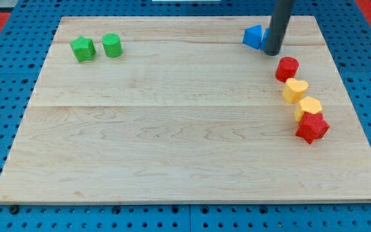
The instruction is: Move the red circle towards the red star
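Wide open wooden board (172, 129) here, bare wood across the whole middle and the view's bottom, with every block hugging the edges. Over at the view's right, near the right edge, the red circle (287, 68) sits at the head of a slanting chain: just below it the yellow heart (295, 90), then a yellow hexagon-like block (308, 107), and the red star (312, 127) touching that one at the chain's bottom. So both yellows stand squarely between circle and star. Up at the view's top left, a green star (82, 49) and a green cylinder (112, 45) sit side by side, well apart from the action. My tip (272, 51) holds nothing; it's moving beside a partly hidden blue block (254, 36), just above-left of the red circle, apart from it.
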`<state>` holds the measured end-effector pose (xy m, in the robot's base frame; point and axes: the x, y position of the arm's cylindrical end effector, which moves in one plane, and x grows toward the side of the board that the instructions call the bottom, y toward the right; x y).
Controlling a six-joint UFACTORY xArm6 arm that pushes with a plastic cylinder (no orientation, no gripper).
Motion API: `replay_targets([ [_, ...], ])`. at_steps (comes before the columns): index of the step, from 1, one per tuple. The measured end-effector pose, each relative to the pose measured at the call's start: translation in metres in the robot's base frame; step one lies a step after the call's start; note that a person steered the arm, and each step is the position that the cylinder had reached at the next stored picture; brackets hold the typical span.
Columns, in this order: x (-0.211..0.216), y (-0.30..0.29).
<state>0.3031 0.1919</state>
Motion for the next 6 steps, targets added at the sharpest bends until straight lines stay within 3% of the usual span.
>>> replay_targets([
  [1,0.02,0.041],
  [2,0.046,0.005],
  [3,0.051,-0.085],
  [5,0.222,-0.135],
  [6,0.255,-0.067],
])
